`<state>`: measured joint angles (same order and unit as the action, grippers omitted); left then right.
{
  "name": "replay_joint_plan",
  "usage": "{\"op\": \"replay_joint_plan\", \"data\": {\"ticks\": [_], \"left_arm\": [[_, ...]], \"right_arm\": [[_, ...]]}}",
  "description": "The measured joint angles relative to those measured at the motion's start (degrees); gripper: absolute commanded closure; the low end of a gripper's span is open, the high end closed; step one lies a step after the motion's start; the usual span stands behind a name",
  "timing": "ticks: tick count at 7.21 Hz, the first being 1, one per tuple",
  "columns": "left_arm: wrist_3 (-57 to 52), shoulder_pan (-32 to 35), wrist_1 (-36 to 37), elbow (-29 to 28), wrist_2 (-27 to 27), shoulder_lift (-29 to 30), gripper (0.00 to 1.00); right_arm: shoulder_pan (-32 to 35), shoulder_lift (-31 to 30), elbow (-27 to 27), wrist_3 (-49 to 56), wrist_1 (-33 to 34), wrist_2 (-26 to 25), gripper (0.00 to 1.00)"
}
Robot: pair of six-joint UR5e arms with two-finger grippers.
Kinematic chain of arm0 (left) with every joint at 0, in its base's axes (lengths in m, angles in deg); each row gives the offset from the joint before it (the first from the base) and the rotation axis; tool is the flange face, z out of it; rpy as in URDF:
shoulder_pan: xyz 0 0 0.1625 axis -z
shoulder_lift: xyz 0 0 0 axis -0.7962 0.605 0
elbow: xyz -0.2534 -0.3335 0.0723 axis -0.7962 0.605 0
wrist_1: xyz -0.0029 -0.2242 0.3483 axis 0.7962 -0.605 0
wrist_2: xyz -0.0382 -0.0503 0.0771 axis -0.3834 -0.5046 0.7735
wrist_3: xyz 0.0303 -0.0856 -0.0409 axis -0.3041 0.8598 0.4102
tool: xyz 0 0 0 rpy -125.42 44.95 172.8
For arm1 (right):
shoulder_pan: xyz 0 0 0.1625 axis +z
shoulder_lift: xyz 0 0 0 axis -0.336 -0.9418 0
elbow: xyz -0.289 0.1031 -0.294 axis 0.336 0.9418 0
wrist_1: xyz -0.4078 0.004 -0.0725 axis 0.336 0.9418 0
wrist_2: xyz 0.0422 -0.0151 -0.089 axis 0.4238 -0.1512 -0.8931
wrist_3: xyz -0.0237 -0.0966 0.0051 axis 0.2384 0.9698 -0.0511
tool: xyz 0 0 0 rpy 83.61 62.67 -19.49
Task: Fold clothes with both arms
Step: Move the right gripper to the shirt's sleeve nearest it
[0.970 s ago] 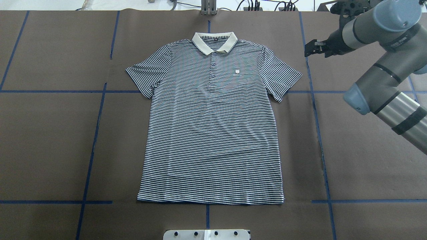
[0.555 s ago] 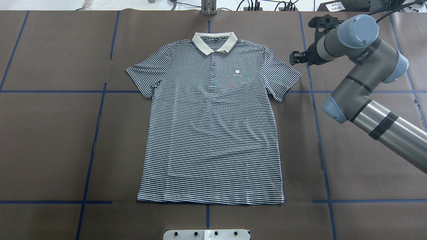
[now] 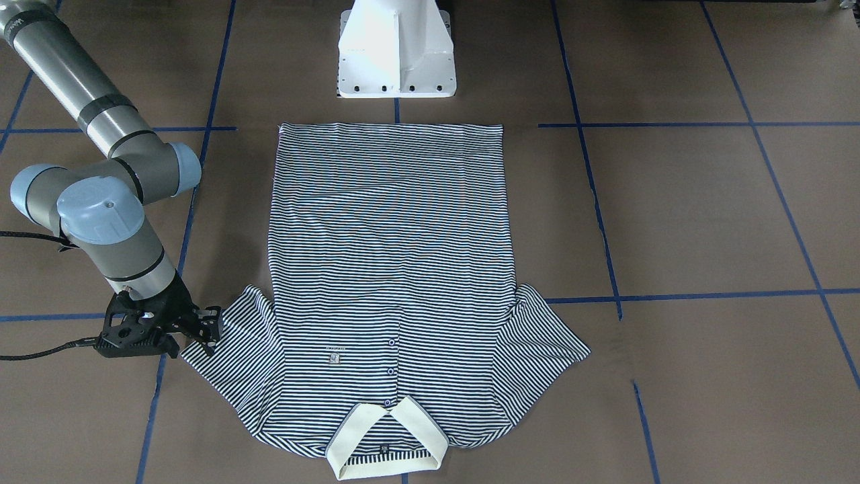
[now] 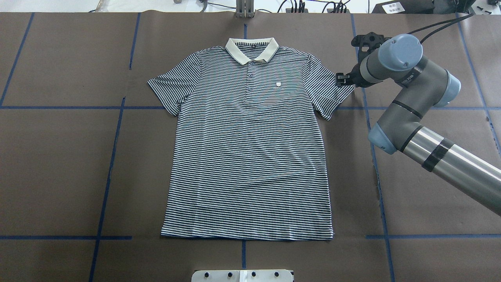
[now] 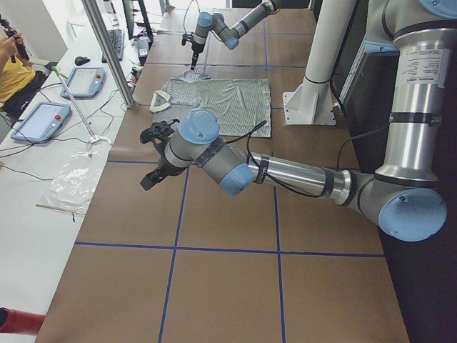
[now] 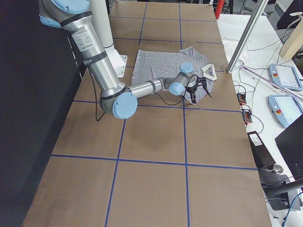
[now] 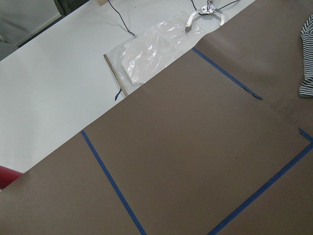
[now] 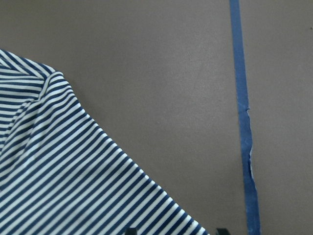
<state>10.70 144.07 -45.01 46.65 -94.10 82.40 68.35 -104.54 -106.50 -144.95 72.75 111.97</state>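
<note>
The striped polo shirt (image 4: 250,156) lies flat and face up on the brown table, collar (image 4: 251,49) at the far side. It also shows in the front view (image 3: 390,255). My right gripper (image 4: 339,79) is open and hangs low over the outer edge of the shirt's sleeve (image 4: 332,92). In the front view the right gripper (image 3: 211,329) is at that sleeve's hem. The right wrist view shows the sleeve edge (image 8: 58,181) under the two spread fingertips (image 8: 129,230). My left gripper (image 5: 153,153) shows only in the exterior left view, away from the shirt over bare table; I cannot tell its state.
The white pedestal base (image 3: 396,47) stands at the shirt's hem side. Blue tape lines (image 4: 113,156) cross the brown cover. A white side table with tablets (image 5: 43,121) and a plastic bag (image 5: 75,179) runs along the far edge. A person in yellow (image 5: 14,71) sits there.
My right arm has swung left and toward the near side, bringing the open gripper from beyond the tape line to the edge of the shirt's sleeve. The shirt has not moved.
</note>
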Motion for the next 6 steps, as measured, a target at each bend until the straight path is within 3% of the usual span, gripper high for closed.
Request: {"op": "replay_joint_plan", "data": {"ticks": [6], "left_arm": [[-0.1,0.0,-1.3,-0.1,0.0,-0.7,0.00]], "right_arm": [[-0.4,-0.3,0.8,-0.1,-0.1,-0.3,0.50]]}}
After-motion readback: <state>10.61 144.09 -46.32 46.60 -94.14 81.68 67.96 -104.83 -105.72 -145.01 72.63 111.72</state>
